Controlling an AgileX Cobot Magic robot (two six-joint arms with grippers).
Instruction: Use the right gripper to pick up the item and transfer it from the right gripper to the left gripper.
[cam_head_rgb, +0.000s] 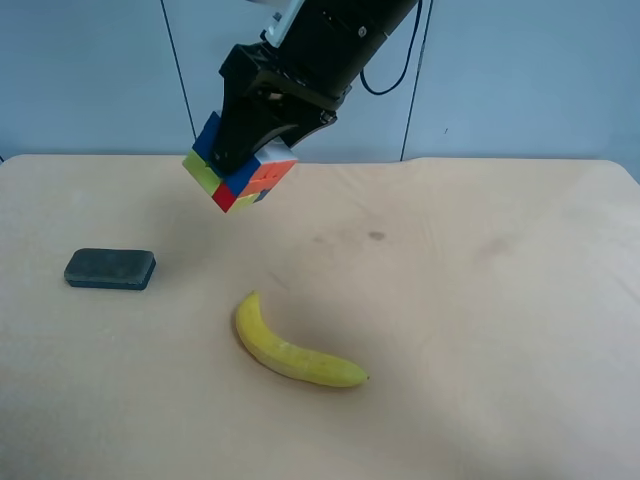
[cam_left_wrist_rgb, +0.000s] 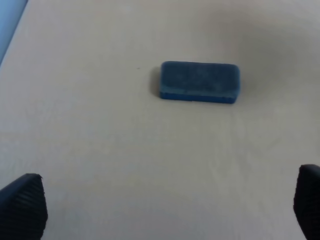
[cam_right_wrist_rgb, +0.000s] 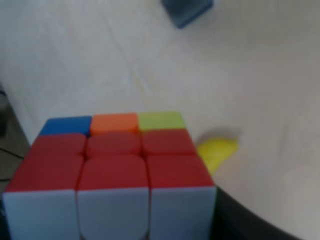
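The puzzle cube (cam_head_rgb: 240, 170) hangs in the air above the table's far left part, tilted, clamped between the black fingers of my right gripper (cam_head_rgb: 247, 150), which reaches down from the top of the exterior high view. In the right wrist view the cube (cam_right_wrist_rgb: 112, 170) fills the foreground, red face up and white face toward the camera, with one dark finger (cam_right_wrist_rgb: 245, 220) beside it. My left gripper (cam_left_wrist_rgb: 160, 210) is open and empty; only its two ribbed fingertips (cam_left_wrist_rgb: 22, 207) show, above the table. It does not show in the exterior high view.
A yellow banana (cam_head_rgb: 295, 352) lies on the beige table (cam_head_rgb: 480, 300) near the middle front; its tip shows in the right wrist view (cam_right_wrist_rgb: 216, 150). A dark flat block (cam_head_rgb: 110, 268) lies at the left, below the left gripper (cam_left_wrist_rgb: 199, 81).
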